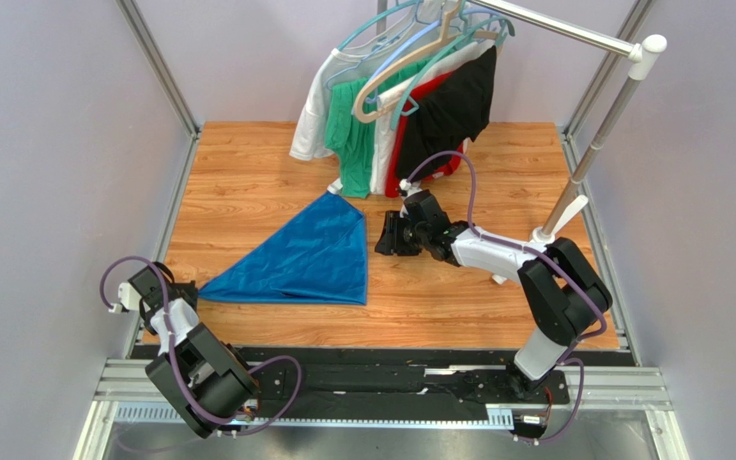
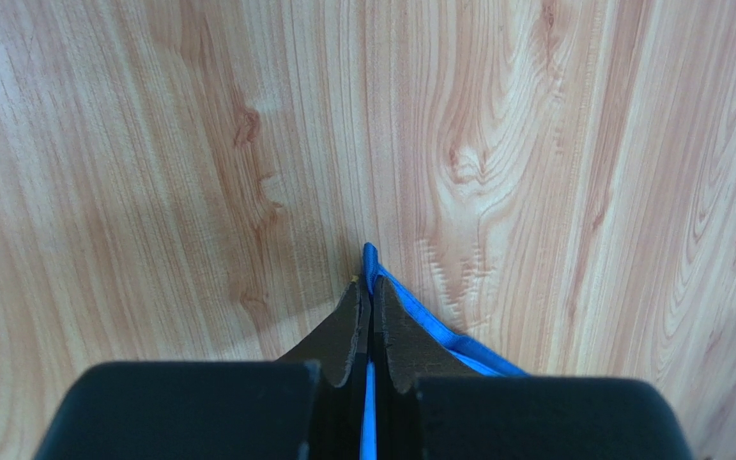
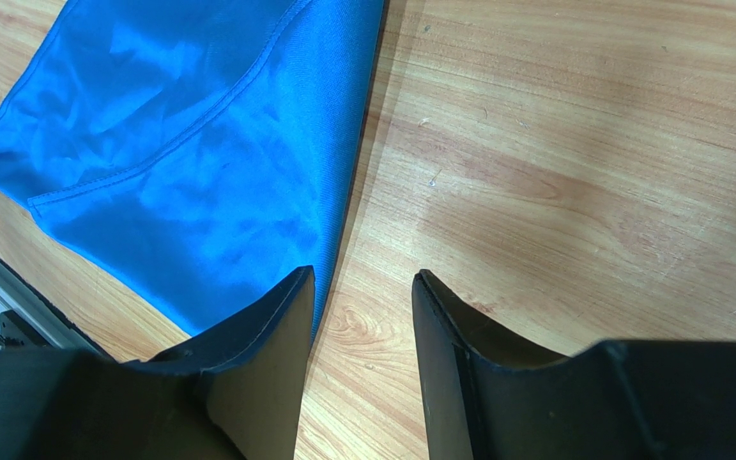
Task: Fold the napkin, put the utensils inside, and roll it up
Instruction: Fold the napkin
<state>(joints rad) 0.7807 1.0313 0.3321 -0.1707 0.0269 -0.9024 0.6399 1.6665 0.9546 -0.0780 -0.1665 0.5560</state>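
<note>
The royal-blue napkin [image 1: 306, 258] lies folded into a triangle on the wooden table, one point toward the hanging clothes and one toward the left arm. My left gripper [image 1: 192, 290] is shut on the napkin's near-left corner [image 2: 372, 264]; blue cloth shows between its fingers [image 2: 348, 331]. My right gripper [image 1: 384, 235] is open just right of the napkin's right edge [image 3: 367, 144], low over bare wood, holding nothing. No utensils are in view.
A metal clothes rack [image 1: 593, 134] stands at the back right, with green, white, red and black garments [image 1: 410, 115] on hangers hanging over the table's far middle. Grey walls close in the left and right sides. A metal rail [image 1: 381, 379] runs along the near edge.
</note>
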